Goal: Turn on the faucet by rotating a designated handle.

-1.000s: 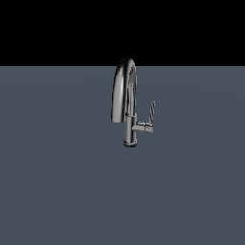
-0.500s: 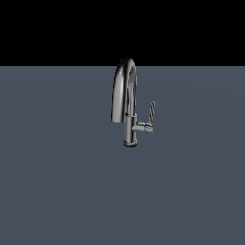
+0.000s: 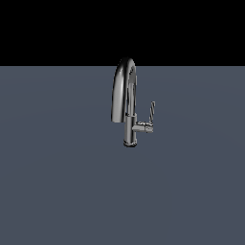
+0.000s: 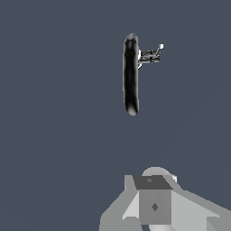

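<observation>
Flat, even simulator light covers the slate-grey worktop (image 3: 57, 191), which shows no cast shadows. Bright streaks of glare run along the chrome faucet (image 3: 125, 103); from the wrist view its spout looks nearly black. Edges are jagged and pixelated, without blur or edge distortion.

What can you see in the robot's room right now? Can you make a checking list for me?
Surface: flat dark grey-blue floor, plain and bare around the tap.
Faucet: shiny chrome, standing upright, tall arched spout.
Handle: thin lever on a short stub on the exterior view's right of the body, pointing up with a slight tilt; nothing touches it.
Clutter: nothing seen.
Gripper: only grey parts show in the wrist view, far from the faucet; open or shut cannot be told. Not in the exterior view.
Cables: nothing seen.
Surroundings: black background above the floor.
</observation>
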`<move>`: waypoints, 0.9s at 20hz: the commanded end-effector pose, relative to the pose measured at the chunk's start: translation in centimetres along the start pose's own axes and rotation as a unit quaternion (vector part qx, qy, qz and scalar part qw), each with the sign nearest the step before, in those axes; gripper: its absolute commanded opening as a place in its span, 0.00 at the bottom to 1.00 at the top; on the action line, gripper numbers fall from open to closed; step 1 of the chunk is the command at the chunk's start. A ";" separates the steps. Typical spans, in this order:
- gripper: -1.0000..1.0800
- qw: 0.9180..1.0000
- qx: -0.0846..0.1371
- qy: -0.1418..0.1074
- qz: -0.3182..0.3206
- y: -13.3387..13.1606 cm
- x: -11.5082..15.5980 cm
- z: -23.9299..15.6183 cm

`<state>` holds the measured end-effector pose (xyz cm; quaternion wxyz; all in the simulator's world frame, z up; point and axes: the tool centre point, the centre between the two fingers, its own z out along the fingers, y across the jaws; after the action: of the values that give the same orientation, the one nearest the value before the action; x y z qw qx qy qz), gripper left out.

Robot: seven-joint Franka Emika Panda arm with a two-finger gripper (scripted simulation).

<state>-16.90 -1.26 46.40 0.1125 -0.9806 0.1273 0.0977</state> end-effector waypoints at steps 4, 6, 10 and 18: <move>0.00 0.997 0.049 -0.038 0.049 0.3 3.5 0.4; 0.00 0.994 0.068 -0.053 0.067 0.5 4.8 0.7; 0.00 0.986 0.105 -0.082 0.104 1.0 7.3 1.3; 0.00 0.957 0.183 -0.141 0.178 2.5 12.3 3.2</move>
<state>-7.16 -5.23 40.76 0.2732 -0.8924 0.2851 0.2185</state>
